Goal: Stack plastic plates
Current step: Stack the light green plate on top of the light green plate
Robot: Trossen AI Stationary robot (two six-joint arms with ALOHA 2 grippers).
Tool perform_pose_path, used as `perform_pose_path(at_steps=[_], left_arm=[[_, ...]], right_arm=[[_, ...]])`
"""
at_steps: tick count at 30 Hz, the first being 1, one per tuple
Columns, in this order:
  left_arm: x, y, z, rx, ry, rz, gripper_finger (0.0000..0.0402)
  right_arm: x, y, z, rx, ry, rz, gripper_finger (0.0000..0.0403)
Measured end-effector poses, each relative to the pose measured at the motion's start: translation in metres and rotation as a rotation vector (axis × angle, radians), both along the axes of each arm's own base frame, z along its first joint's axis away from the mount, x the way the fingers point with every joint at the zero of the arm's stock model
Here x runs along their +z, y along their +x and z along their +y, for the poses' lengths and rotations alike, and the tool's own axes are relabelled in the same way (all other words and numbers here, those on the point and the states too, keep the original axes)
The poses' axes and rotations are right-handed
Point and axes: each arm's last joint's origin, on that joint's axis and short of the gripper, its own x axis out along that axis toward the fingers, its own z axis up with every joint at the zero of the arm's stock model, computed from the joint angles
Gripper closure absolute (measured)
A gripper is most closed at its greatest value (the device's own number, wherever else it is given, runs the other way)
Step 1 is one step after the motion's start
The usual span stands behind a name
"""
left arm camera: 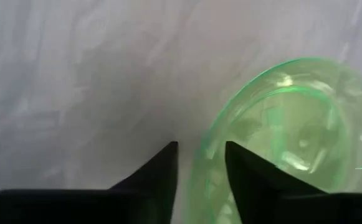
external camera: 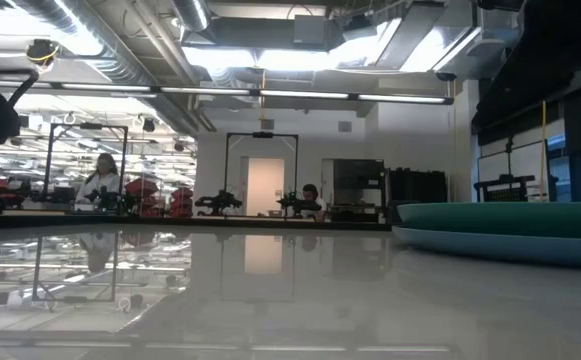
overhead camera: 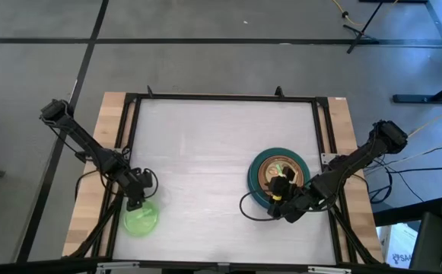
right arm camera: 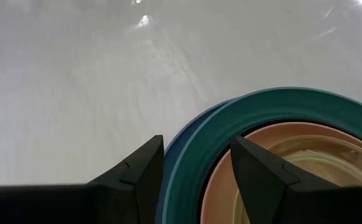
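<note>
A stack of plates [overhead camera: 270,157] rests on the table's right half: a blue plate [right arm camera: 173,152] at the bottom, then dark green [right arm camera: 261,102], then tan-orange [right arm camera: 293,134], with a small lime-green one [right arm camera: 330,155] on top. The low view shows the stack [external camera: 500,222] flat on the table. My right gripper [overhead camera: 281,199] is at the stack's near rim. A single translucent lime-green plate [overhead camera: 142,221] lies near the left near corner, and my left gripper [overhead camera: 135,202] is at its far rim. No other plates are in view. My left gripper [left arm camera: 201,155] has the lime-green plate's rim [left arm camera: 209,146] between its two fingers, one inside the plate and one outside, coming from above and from the far side. The plate rests on the table. My right gripper [right arm camera: 196,149] spans the stack's near rim, one finger [right arm camera: 146,171] outside the blue rim [right arm camera: 176,146] and the other [right arm camera: 255,171] over the tan-orange plate. It slants down from the table's right side. The stack sits on the table.
A black frame [overhead camera: 221,97] borders the white table, with wooden strips [overhead camera: 106,137] outside it. My right arm's dark cable [overhead camera: 245,207] loops above the table beside the stack. The middle and far parts of the table are bare. People [external camera: 100,178] sit in the room beyond.
</note>
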Motion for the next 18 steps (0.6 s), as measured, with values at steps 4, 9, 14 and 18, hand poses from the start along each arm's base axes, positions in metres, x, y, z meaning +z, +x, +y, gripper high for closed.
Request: perform_pose_path(at_steps=[4,9,14,18], left_arm=[[0.001,0.001,-0.001,-0.021,-0.004,-0.02,0.034],[0.001,0.002,-0.002,-0.045,0.002,-0.046,0.0395],[0.004,0.007,-0.004,-0.047,-0.003,-0.117,0.0399],[0.009,0.014,-0.007,-0.044,-0.001,-0.237,0.04]], right_arm=[[0.0,0.0,0.0,0.0,0.001,0.0,0.0226],[0.0,0.001,0.001,0.0,0.008,-0.008,0.0226],[0.003,0.004,0.003,0.017,-0.005,-0.056,0.0226],[0.009,0.011,0.006,0.049,-0.025,-0.138,0.0226]])
